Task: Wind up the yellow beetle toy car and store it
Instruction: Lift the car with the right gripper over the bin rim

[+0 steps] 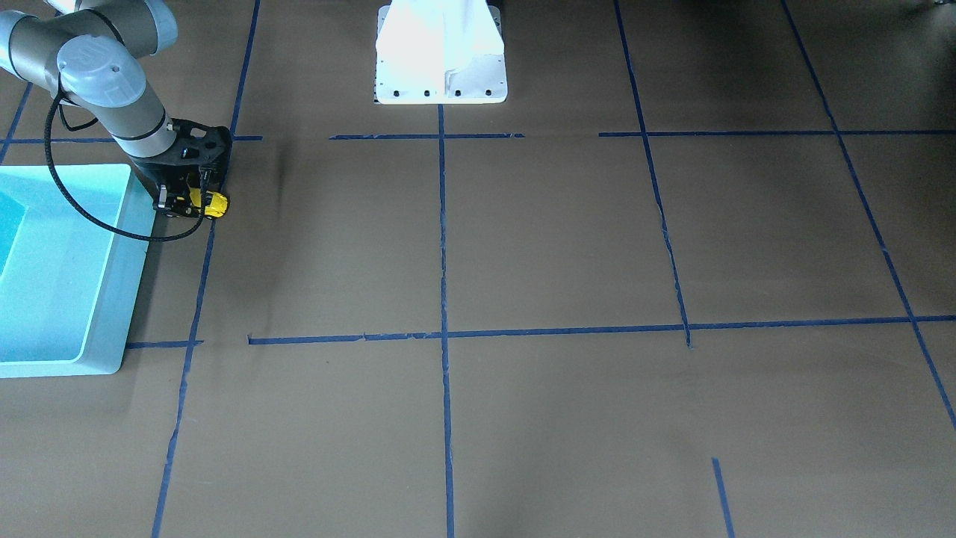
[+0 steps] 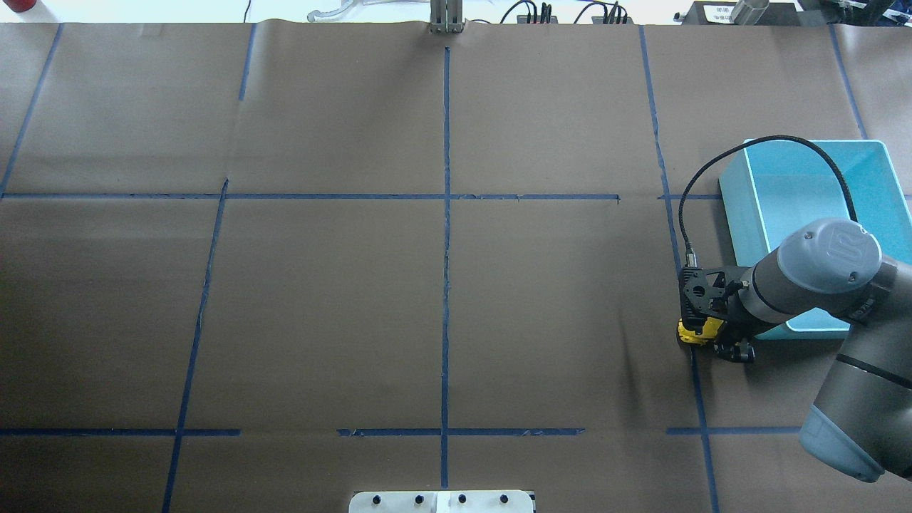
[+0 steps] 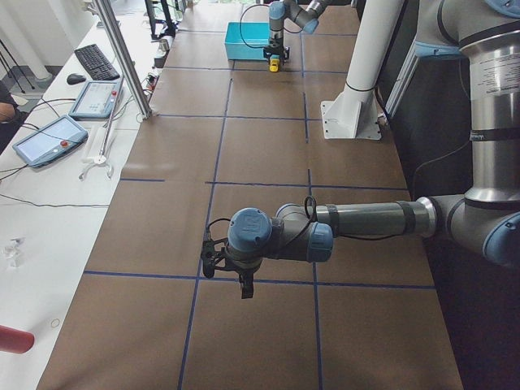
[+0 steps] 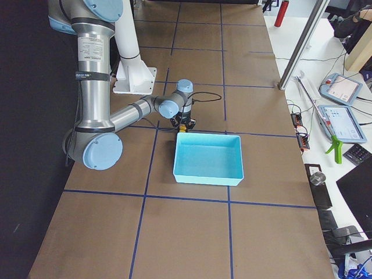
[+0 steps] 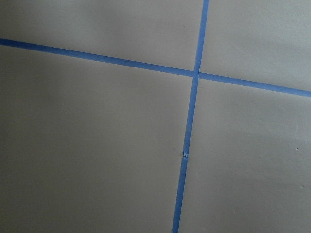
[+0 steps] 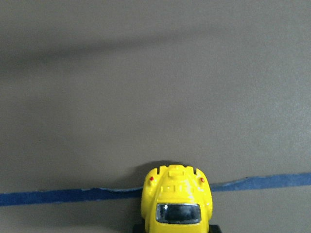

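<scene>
Across a brown surface (image 2: 320, 299) gridded with blue tape: right end effector (image 2: 704, 333) closed around the yellow beetle toy car (image 6: 177, 201), wheels down on a tape line, just beside the light blue bin (image 2: 737, 214). Left end effector (image 3: 244, 284) far off; wide open. Probably light, rigid, glossy and slippery; best pinched across the flanks. No legible writing on it.

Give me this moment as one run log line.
yellow beetle toy car: beside light blue bin, not inside | right gripper: at it, grip unclear | left gripper: far away
</scene>
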{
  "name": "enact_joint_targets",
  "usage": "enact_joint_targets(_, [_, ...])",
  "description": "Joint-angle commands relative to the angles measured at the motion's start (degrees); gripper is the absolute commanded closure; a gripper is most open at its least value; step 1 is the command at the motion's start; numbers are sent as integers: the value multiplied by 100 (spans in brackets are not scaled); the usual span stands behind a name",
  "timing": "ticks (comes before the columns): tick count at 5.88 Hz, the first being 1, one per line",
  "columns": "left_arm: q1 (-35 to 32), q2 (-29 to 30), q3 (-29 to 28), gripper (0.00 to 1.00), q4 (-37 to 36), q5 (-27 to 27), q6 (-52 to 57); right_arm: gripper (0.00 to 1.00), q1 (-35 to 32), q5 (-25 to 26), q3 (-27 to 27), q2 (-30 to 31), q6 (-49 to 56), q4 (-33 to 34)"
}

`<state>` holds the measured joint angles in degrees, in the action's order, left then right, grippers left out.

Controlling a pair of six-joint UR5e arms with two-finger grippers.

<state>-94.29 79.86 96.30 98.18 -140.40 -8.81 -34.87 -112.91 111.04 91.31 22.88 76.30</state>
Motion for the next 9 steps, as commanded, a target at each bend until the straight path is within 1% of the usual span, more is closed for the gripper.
enact_joint_targets(1, [-28,-23,-14,0,8,-249,-7,100,-11,-64,624,-17,6,713])
enact_joint_targets(2, [-20,-23,-15,0,0,-286,-7,100,-177,-73,1073,-556,6,1694])
enact_joint_targets(3, [-28,-14,11,0,0,-278,-7,100,-457,-82,1339,-1258,85,2739])
enact_joint_targets(4, [-28,-23,12,0,-9,-278,-7,100,-868,-91,1446,-1630,677,3367])
enact_joint_targets(5, [6,12,-136,0,-9,-243,-15,100,-1360,-369,1447,-1591,1527,3565])
enact_joint_targets(6, [42,91,-294,0,8,-251,-24,100,-2000,-555,1403,-1207,2275,3523])
enact_joint_targets(7, [42,91,-287,0,26,-286,-16,99,-2537,-670,1316,-777,2961,3497])
enact_joint_targets(8, [16,48,-148,0,17,-295,-15,99,-3212,-1123,889,-634,3708,3497])
enact_joint_targets(9, [-2,-126,88,0,8,-295,-7,99,-3489,-1345,458,-615,4046,3375])
